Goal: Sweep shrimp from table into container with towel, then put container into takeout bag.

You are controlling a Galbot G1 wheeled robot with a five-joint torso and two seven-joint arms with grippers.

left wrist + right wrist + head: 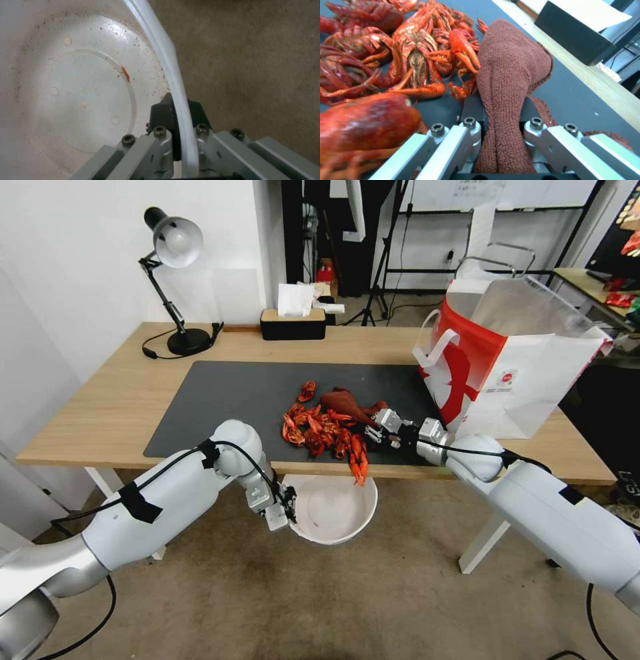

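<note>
A pile of red-orange shrimp (pixel 320 428) lies on the dark mat near the table's (pixel 113 407) front edge, and one shrimp (pixel 359 463) hangs over that edge. My right gripper (pixel 375 428) is shut on the rust-brown towel (pixel 347 405), which rests against the pile's right side; the towel (pixel 510 72) and shrimp (pixel 416 57) fill the right wrist view. Below the table edge my left gripper (pixel 288 508) is shut on the rim of the white container (pixel 333 508). Inside the container (pixel 76 95) lies only a small red scrap. The takeout bag (pixel 507 360) stands open at the table's right.
A black desk lamp (pixel 175 280) stands at the back left and a black tissue box (pixel 293 321) at the back middle. White table legs flank the container below. Brown carpet lies underneath.
</note>
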